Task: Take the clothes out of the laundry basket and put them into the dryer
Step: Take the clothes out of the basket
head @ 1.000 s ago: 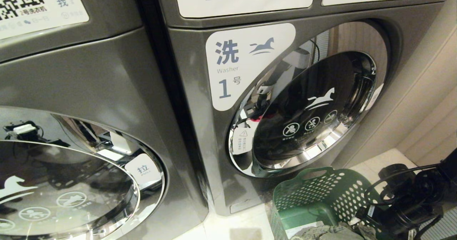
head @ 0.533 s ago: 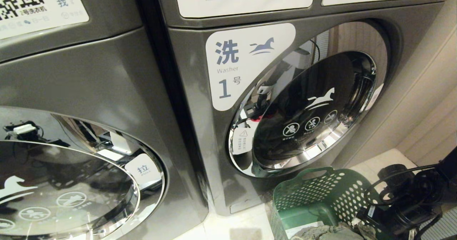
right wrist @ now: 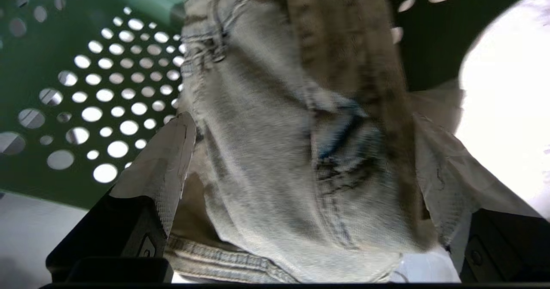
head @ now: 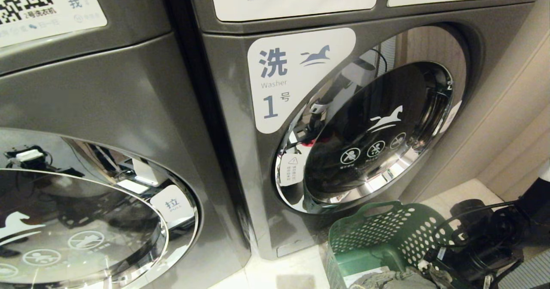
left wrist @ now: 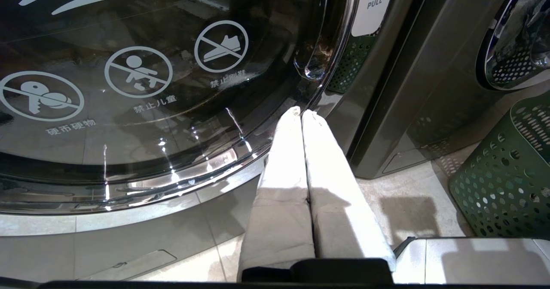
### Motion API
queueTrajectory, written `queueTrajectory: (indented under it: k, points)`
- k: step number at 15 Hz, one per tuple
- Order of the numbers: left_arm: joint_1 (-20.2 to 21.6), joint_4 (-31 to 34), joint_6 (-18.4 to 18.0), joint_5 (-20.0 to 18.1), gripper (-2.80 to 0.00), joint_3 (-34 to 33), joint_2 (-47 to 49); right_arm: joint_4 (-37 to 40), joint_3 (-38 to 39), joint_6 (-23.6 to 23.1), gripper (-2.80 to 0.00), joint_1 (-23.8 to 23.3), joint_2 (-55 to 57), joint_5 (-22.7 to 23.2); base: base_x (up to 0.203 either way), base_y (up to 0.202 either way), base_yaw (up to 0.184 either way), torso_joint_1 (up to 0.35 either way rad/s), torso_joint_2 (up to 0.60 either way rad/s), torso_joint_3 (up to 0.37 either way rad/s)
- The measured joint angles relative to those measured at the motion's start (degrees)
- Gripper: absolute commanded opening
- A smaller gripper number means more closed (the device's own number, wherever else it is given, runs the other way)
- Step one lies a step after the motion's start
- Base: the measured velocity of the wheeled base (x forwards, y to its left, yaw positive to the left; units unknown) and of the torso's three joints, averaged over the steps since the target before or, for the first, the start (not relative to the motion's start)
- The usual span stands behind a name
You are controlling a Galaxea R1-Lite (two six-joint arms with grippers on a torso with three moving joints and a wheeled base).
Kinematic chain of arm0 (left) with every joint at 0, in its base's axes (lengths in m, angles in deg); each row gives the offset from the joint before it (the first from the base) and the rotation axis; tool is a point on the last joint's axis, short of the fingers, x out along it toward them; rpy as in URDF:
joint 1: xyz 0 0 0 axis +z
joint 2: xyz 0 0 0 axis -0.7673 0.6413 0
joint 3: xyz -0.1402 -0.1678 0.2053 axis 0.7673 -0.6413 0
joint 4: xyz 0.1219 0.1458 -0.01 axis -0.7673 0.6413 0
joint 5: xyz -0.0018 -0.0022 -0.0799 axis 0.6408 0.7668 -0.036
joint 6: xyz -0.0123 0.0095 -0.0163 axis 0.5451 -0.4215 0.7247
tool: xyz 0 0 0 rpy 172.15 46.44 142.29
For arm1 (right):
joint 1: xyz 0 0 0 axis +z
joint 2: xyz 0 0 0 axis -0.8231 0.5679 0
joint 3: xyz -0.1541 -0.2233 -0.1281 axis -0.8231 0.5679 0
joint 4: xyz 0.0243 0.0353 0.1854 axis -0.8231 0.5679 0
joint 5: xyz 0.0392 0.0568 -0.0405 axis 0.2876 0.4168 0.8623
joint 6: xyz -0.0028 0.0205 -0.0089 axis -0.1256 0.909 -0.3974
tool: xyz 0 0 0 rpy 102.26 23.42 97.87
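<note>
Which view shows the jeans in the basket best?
Right wrist view: the jeans fill the frame between the open right claw. Head view catches only a crumpled edge inside the green basket. Left wrist view shows just the basket, no jeans.

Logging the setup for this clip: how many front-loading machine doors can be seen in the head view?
2. One round door is on the machine at the left, cut off by the frame edge. The other door is on the machine labelled Washer 1, just above the green laundry basket. Both are closed.

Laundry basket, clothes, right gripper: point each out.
laundry basket [head: 386, 233], head view, perforated green wall.
clothes [right wrist: 279, 151], right wrist view, pale denim fabric.
right gripper [right wrist: 300, 168], right wrist view, midway between its open fingertips.
</note>
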Motion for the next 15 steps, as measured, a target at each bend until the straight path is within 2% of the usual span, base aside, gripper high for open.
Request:
queueTrajectory:
  k: [4,10,15]
  points:
    - [0.00,0.02,0.00,0.00,-2.80,0.00,0.00,-0.10,-0.75,-0.09,0.00,0.07,0.71,5.50,0.000,0.000,0.000,0.000,0.00,0.000]
    - [0.00,0.02,0.00,0.02,-2.80,-0.02,0.00,0.32,-0.97,-0.99,0.00,-0.04,1.98,7.53,0.000,0.000,0.000,0.000,0.00,0.000]
    - [0.00,0.02,0.00,0.00,-2.80,-0.02,0.00,0.34,-0.57,-7.12,0.00,-1.74,2.76,10.93,0.000,0.000,0.000,0.000,0.00,0.000]
